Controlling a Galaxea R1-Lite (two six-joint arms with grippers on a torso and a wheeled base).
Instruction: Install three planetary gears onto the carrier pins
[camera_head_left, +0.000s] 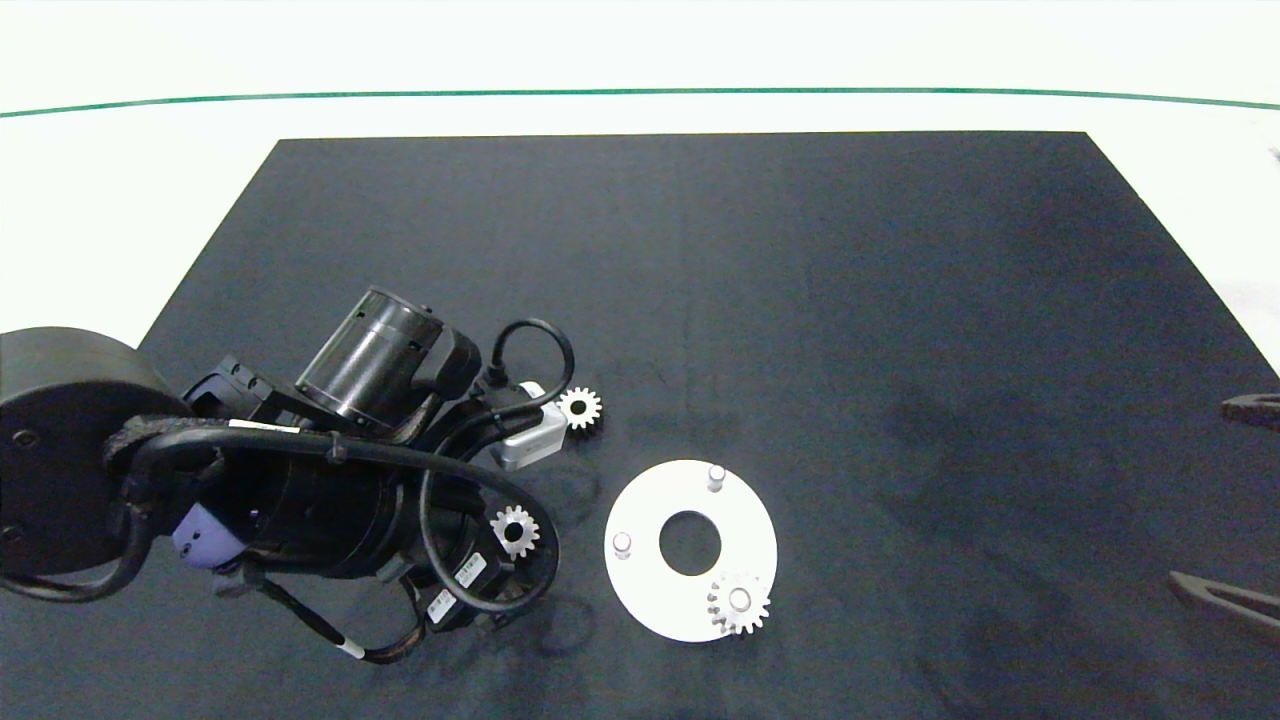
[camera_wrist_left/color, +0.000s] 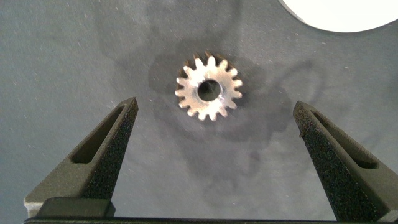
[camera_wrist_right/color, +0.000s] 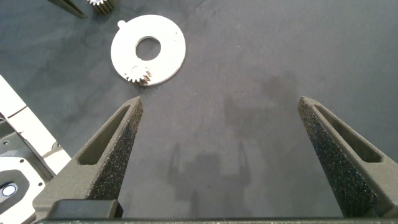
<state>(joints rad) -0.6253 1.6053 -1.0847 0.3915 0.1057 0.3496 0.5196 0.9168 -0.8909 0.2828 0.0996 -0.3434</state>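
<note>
With one gear (camera_head_left: 740, 602) seated on the disc (camera_head_left: 650, 590), the left gripper (camera_wrist_left/color: 214, 146) hovers spread over a second gear (camera_wrist_left/color: 209, 89) beside the disc; next, descend and pinch. Right gripper (camera_wrist_right/color: 217, 149) waits, spread.

A flat white ring-shaped disc (camera_head_left: 690, 495) with a large round centre hole lies on the dark mat. Three short white carrier pins stand upright around it: the far pin (camera_head_left: 715, 476) and the left pin (camera_head_left: 622, 543) are bare, while the near pin (camera_head_left: 740, 598) carries one small toothed gear (camera_head_left: 739, 602). A second gear (camera_head_left: 515, 531) lies flat to the disc's left, and a third gear (camera_head_left: 579, 408) lies flat farther back.
</note>
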